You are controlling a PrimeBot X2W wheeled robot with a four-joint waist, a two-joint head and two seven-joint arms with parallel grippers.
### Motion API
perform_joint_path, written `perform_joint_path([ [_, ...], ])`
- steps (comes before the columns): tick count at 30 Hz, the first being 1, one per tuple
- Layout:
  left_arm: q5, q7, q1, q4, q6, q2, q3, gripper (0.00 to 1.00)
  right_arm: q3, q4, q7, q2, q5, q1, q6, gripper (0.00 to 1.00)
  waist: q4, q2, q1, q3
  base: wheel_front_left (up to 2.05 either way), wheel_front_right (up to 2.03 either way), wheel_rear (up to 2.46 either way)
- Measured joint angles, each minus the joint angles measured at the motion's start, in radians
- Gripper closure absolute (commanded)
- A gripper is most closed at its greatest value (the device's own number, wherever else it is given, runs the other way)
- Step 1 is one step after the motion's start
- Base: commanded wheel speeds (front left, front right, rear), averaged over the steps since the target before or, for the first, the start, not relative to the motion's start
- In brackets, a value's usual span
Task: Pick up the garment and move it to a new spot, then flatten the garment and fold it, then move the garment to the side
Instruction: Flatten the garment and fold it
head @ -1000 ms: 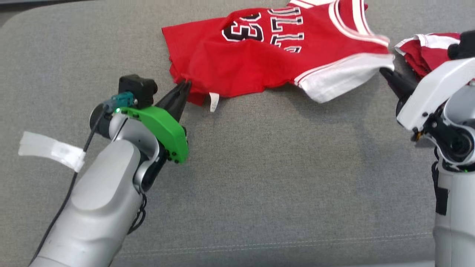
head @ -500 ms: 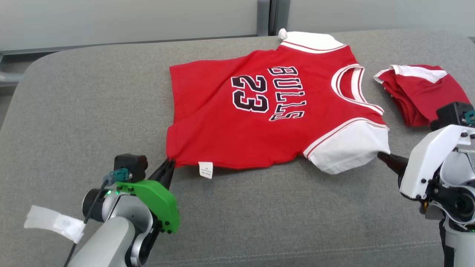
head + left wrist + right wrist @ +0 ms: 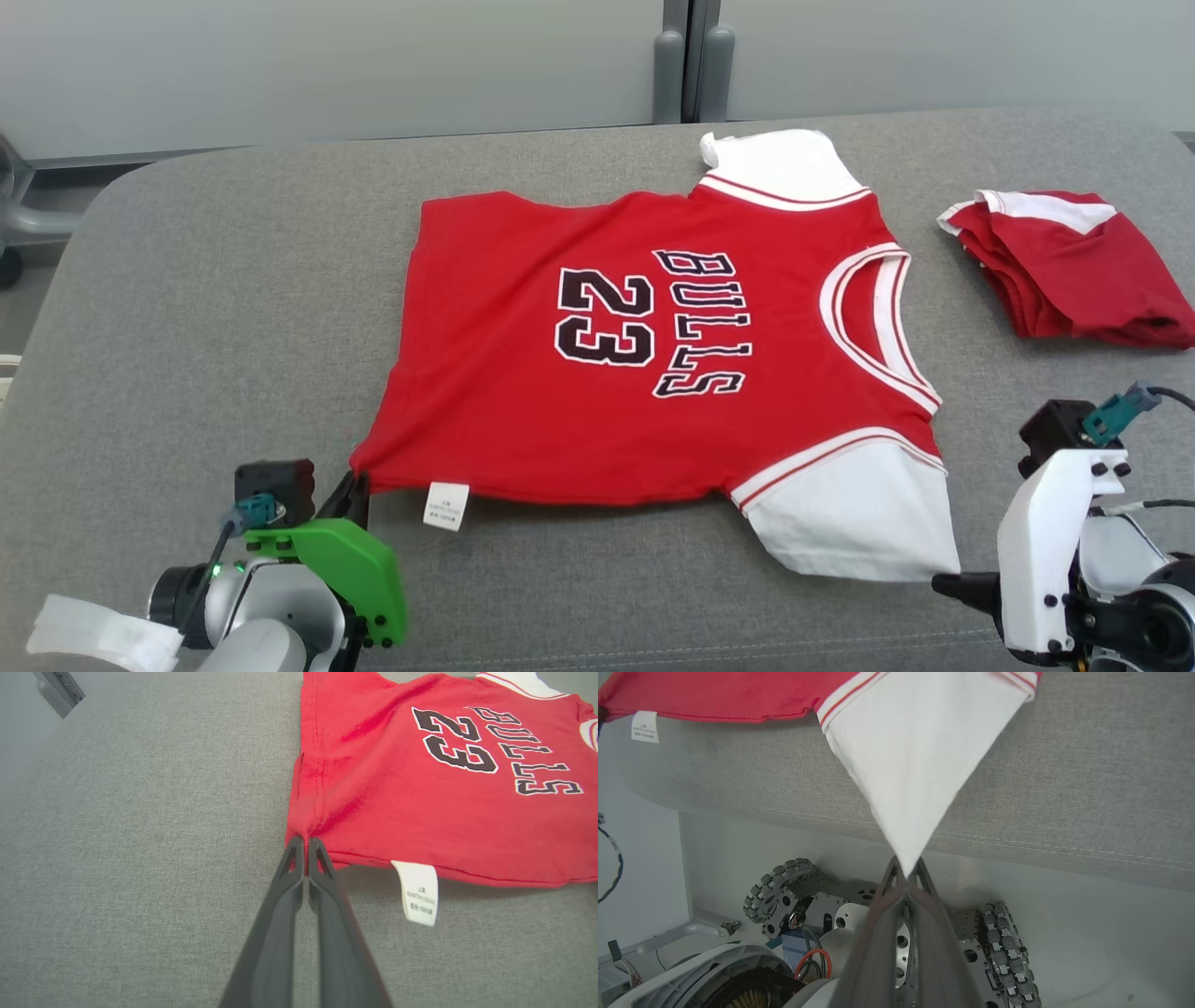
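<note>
Plainly, the red Bulls 23 jersey [image 3: 653,373] lies spread flat, print up, on the grey cushion [image 3: 233,308]. The left gripper [image 3: 306,842], closed, pinches its near hem corner. The right gripper [image 3: 906,870], closed, pinches the white sleeve tip near the cushion's front edge. Bare cushion lies leftward; a folded red garment [image 3: 1074,271] sits right. The right wrist view shows the wheeled base [image 3: 784,896] below.

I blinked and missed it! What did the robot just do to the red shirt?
Both arms pulled the rumpled jersey out flat, toward the robot. The left gripper still pinches the hem corner, right gripper the white sleeve tip. The folded red garment stayed put.
</note>
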Motion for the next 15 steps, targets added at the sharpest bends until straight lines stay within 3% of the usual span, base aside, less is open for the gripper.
perform_joint_path([
  [7, -0.006, 0.032, 0.047, -0.025, 0.028, 0.003, -0.015, 1.0, 0.001, -0.032, 0.067, -0.032, 0.019, 0.075, 0.0, 1.0, 0.007, 0.0, 0.0, 0.003, 0.0, 0.0, 0.0],
  [15, 0.016, 0.13, 0.071, -0.1, 0.066, 0.067, -0.052, 1.0, -0.006, -0.069, 0.097, -0.068, 0.07, 0.137, 0.0, 1.0, 0.017, 0.0, 0.0, 0.013, 0.0, 0.0, 0.0],
])
